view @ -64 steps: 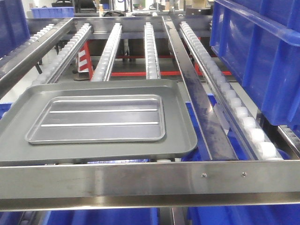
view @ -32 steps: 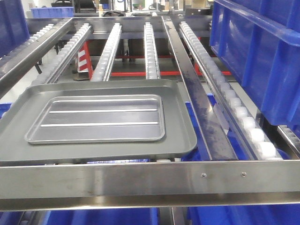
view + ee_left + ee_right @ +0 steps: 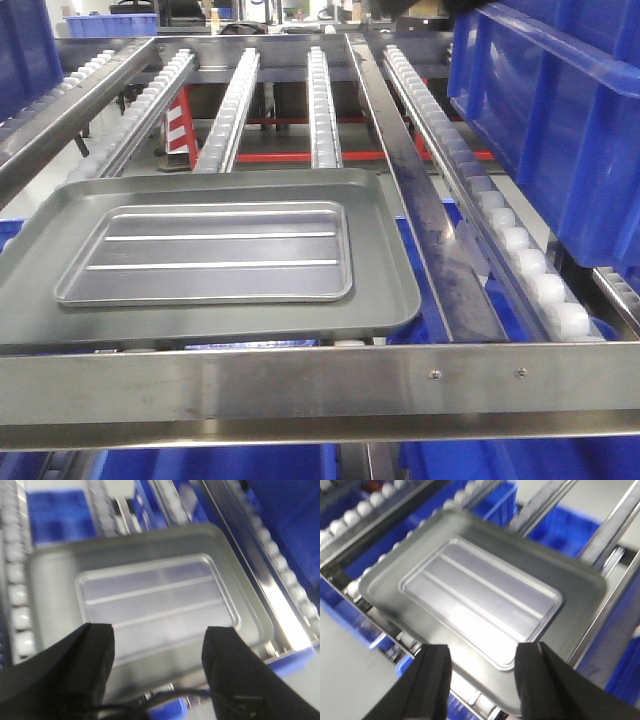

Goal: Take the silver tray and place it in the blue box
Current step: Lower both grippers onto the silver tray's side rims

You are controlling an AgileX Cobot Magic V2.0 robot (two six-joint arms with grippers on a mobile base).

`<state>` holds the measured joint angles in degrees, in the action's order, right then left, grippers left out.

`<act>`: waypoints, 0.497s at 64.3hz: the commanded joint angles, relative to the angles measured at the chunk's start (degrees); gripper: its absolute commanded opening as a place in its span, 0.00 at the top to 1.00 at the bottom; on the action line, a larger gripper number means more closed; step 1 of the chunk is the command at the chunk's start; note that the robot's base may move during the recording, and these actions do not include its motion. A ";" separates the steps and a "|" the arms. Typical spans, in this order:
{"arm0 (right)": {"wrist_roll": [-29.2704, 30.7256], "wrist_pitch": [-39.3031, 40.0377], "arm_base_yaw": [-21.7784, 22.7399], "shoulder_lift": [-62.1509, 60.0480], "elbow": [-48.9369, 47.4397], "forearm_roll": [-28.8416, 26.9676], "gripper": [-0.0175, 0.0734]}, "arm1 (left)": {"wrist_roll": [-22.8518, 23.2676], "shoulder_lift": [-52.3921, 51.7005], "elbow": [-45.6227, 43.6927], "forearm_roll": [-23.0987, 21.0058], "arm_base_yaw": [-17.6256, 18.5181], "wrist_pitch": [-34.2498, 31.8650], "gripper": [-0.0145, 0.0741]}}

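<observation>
The silver tray (image 3: pixel 210 255) lies flat inside a larger dull grey tray (image 3: pixel 385 270) on the roller rack. It also shows in the left wrist view (image 3: pixel 155 605) and the right wrist view (image 3: pixel 480 600). The blue box (image 3: pixel 560 120) stands at the right on the rollers. My left gripper (image 3: pixel 157 640) is open and empty, above the near edge of the trays. My right gripper (image 3: pixel 482 662) is open and empty, above the near corner of the silver tray. Part of my right gripper shows in the front view.
Steel rails and white roller tracks (image 3: pixel 325 100) run away from me. A steel crossbar (image 3: pixel 320 385) spans the front. More blue bins (image 3: pixel 460 460) sit below the rack and another blue crate (image 3: pixel 25 50) at far left.
In the front view the trays and the rack stand as before. A dark shape has come in at the top right edge.
</observation>
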<state>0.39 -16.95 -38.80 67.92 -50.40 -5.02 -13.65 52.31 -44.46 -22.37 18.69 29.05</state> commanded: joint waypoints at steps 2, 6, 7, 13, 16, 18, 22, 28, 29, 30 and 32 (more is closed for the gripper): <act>0.09 -2.92 -0.13 4.61 -7.85 -1.11 0.35 | -0.40 5.00 -5.89 -1.38 0.79 1.26 0.48; -0.39 -8.09 0.10 8.21 -12.07 -1.11 0.35 | -0.40 8.86 -9.13 -0.32 0.79 4.13 0.48; -0.39 -8.84 0.22 9.25 -12.81 -1.11 0.35 | -0.29 10.01 -10.09 0.11 0.79 4.80 0.48; -5.60 -13.80 2.19 13.79 -17.42 -1.05 0.35 | 1.96 15.73 -14.43 3.19 0.79 6.59 0.48; -9.42 -15.81 3.73 15.78 -19.34 -0.93 0.35 | 4.32 18.31 -16.25 6.01 0.79 7.45 0.48; -11.66 -17.32 4.90 17.18 -20.62 -0.62 0.35 | 6.37 20.10 -17.55 8.23 0.79 8.22 0.48; -14.94 -19.57 6.89 19.56 -22.77 0.19 0.35 | 10.90 23.20 -19.75 12.23 0.79 10.06 0.48; -17.40 -22.10 8.92 23.22 -25.50 0.32 0.35 | 16.74 27.82 -23.04 17.56 1.21 12.33 0.48; -17.52 -22.34 9.04 24.00 -26.12 0.33 0.35 | 17.88 28.48 -23.49 18.47 1.37 12.72 0.48; -17.52 -22.61 9.04 24.53 -26.53 0.33 0.35 | 18.67 29.44 -24.16 19.07 1.57 12.97 0.48; -17.52 -23.00 9.04 25.80 -27.60 0.33 0.35 | 20.32 31.04 -25.23 20.35 2.04 13.56 0.48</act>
<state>-15.92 -40.71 -30.36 93.71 -74.01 -4.76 1.57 81.57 -65.44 -5.53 19.56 43.06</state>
